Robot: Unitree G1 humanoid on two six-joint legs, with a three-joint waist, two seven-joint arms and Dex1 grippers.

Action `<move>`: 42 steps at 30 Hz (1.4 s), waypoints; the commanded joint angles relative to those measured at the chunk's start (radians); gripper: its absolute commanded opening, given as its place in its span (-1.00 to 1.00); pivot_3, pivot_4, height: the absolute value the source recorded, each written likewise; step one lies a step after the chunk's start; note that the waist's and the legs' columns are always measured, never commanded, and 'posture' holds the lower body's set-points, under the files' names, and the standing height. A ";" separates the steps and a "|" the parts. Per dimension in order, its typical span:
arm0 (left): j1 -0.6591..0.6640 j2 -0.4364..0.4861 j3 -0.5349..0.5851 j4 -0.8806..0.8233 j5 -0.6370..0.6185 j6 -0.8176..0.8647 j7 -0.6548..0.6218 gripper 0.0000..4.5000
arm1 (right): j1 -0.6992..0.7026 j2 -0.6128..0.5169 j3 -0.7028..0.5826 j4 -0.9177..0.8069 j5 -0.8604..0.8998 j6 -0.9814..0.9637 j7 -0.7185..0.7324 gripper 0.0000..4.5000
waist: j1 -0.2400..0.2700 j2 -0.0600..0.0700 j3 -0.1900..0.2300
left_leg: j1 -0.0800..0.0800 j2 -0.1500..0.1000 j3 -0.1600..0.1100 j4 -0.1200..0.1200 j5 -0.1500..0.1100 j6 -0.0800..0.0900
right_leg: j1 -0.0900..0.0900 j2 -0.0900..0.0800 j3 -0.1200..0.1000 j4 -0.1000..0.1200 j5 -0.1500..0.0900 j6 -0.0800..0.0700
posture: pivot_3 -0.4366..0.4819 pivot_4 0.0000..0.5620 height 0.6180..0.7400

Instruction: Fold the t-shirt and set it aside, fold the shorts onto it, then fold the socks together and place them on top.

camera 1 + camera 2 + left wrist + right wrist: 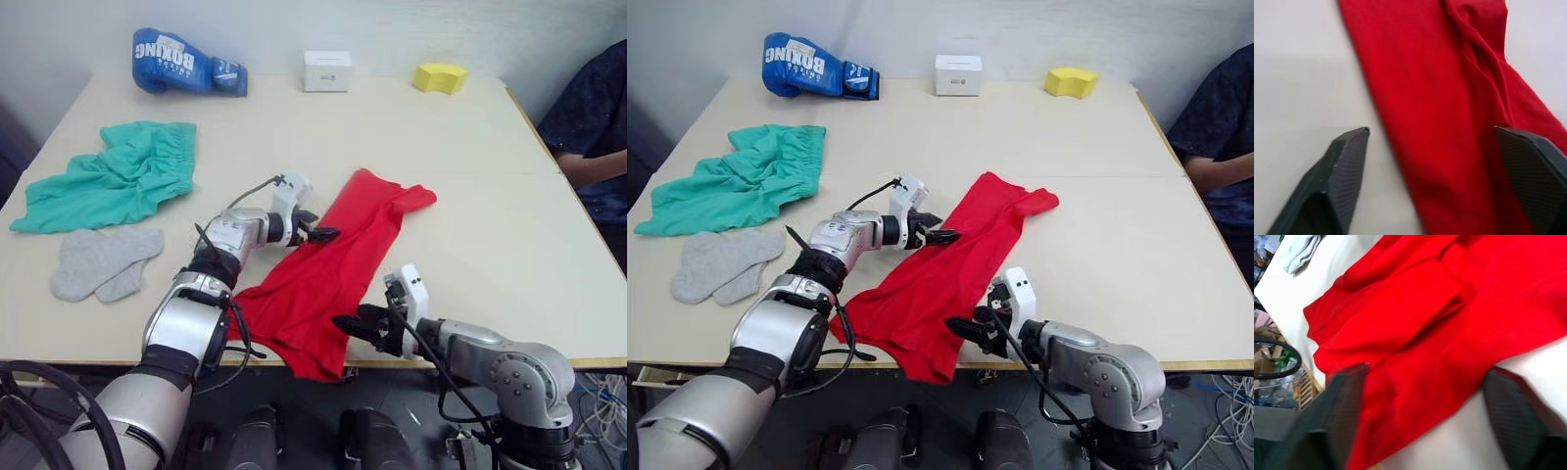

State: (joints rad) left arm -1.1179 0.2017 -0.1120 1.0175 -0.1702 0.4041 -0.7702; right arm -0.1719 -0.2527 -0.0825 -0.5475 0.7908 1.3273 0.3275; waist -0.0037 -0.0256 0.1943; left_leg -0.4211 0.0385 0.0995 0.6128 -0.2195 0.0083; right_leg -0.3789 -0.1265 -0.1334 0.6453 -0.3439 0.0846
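The red t-shirt (328, 269) lies folded lengthwise in a long diagonal strip on the table, its lower end hanging over the front edge. My left gripper (323, 234) is open at the strip's left edge, one finger over the cloth (1449, 107) and one over bare table. At the strip's lower right edge near the table front, my right gripper (350, 324) is open with red cloth (1415, 323) between its fingers. The teal shorts (113, 181) lie crumpled at the left. Just in front of them rest the grey socks (101, 262), side by side.
A blue boxing glove (186, 64), a white box (326, 70) and a yellow block (439, 77) stand along the far edge. A person in dark blue (598, 127) sits at the right side. Bare tabletop (490, 225) stretches right of the shirt.
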 commanded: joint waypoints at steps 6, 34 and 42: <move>0.009 -0.041 -0.019 0.038 0.102 -0.056 0.064 -0.47 | 0.017 0.025 0.081 0.048 -0.029 -0.044 -0.017 -0.87 | 0.001 -0.002 -0.001 | 0.000 0.000 0.000 0.001 0.000 0.000 | 0.000 0.005 0.001 0.000 0.000 0.000 | -0.05 -0.47 1.00; 0.083 0.053 0.277 0.078 0.017 -0.336 0.285 -0.99 | -0.467 -0.100 0.162 0.772 -0.297 -0.490 0.331 -1.00 | -0.022 -0.004 -0.002 | 0.001 -0.002 0.004 0.003 0.003 -0.002 | 0.000 0.002 -0.002 0.001 0.004 0.006 | -0.05 -0.47 1.00; 0.236 0.176 0.202 -0.113 0.097 -0.426 0.208 -0.11 | -0.373 -0.181 0.015 0.562 -0.197 -0.383 0.364 -0.07 | -0.024 -0.003 -0.002 | -0.001 -0.002 0.006 0.001 0.003 -0.001 | -0.001 0.002 0.000 0.001 0.004 0.006 | -0.05 -0.47 1.00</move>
State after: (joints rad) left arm -0.9058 0.3512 0.0920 0.9706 -0.0749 -0.0012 -0.5423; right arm -0.5560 -0.3948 -0.0442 0.0835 0.5774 0.9604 0.6440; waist -0.0279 -0.0287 0.1926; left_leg -0.4220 0.0362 0.1060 0.6140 -0.2176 0.0081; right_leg -0.3798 -0.1248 -0.1328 0.6463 -0.3402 0.0906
